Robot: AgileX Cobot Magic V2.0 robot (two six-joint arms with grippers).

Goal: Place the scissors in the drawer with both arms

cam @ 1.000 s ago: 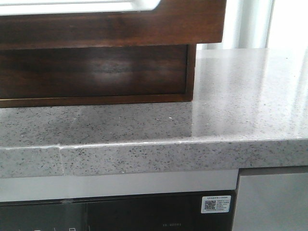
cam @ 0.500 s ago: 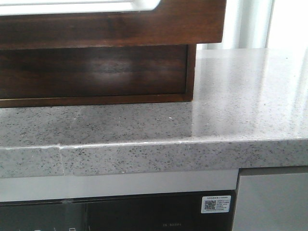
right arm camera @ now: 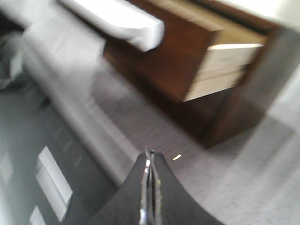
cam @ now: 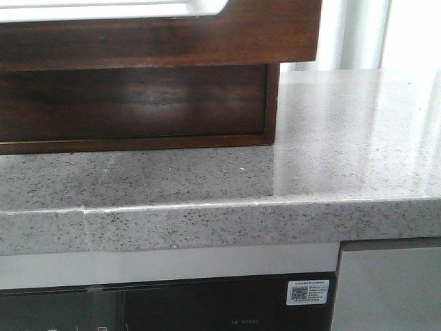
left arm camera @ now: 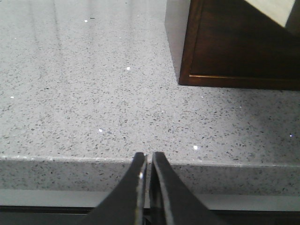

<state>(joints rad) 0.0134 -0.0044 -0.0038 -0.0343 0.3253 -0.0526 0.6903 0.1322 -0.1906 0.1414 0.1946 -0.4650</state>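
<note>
The drawer (cam: 158,38) is pulled out of its case (cam: 138,103), jutting forward over the speckled grey counter (cam: 331,138), with the pale inside showing along the top of the front view. From the right wrist camera, which is blurred, the drawer's dark front and light wooden side stick out from the case above the counter. I cannot see the scissors in any view.

The left gripper (left arm camera: 146,161) hangs just off the counter's front edge, its two black fingers (left arm camera: 133,183) drawn together with only a thin slit between them, holding nothing. The case corner (left arm camera: 187,79) sits well beyond it on the counter.

The right gripper (right arm camera: 149,159) has its fingers pressed together too, empty, out over the counter's edge, the drawer ahead of it. Neither arm shows in the front view.
</note>
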